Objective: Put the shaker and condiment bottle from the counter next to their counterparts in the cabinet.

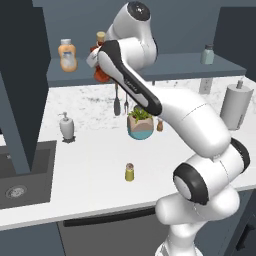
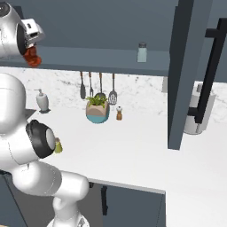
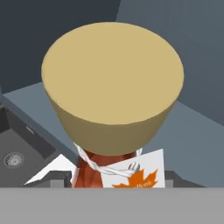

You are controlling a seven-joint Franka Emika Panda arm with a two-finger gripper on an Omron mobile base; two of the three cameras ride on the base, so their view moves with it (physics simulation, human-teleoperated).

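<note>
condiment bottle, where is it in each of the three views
Left base view: the condiment bottle is upper centre, beside the orange bottle, partly behind the arm.
Right base view: top left, only its red-brown body showing under the hand.
Hand view: its tan cap dominates the centre.
Shared landmark: the cabinet shelf.

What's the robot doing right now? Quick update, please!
Gripper shut on condiment bottle, raised at the cabinet shelf, right of orange bottle. Shaker waits on counter. Nothing blocking.
</note>
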